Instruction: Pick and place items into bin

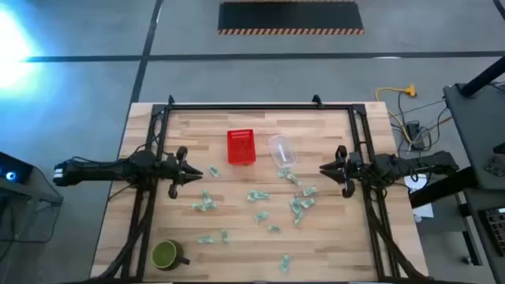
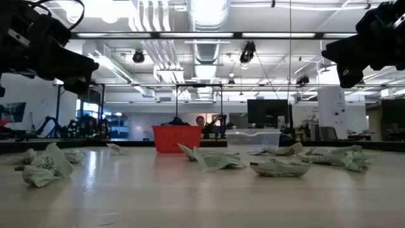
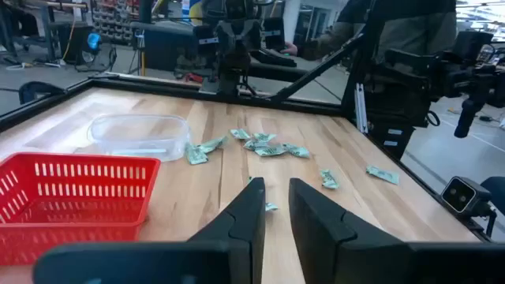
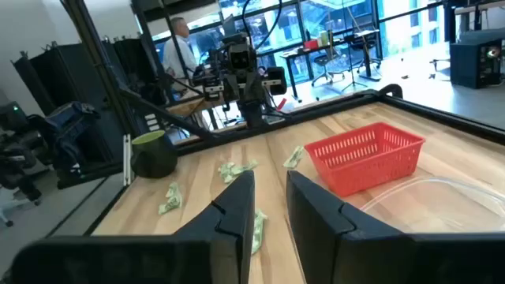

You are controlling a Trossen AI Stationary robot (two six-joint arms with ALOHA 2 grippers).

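The left gripper (image 1: 192, 172) hovers above the desk's (image 1: 331, 252) left edge, its fingers parted by a narrow gap and grasping nothing. Just beyond its tip lies one of the items (image 1: 214, 170) — the rest scatter across the middle and toward the near edge, none yet in the red basket (image 1: 241, 147), which stands toward the far edge beside a clear container (image 1: 282, 148). A green mug (image 1: 165, 254) sits at the near left corner. The right gripper (image 1: 327, 167) hangs over the right side — likewise slightly parted and empty. The left arm looks nearer to both a piece and the basket.
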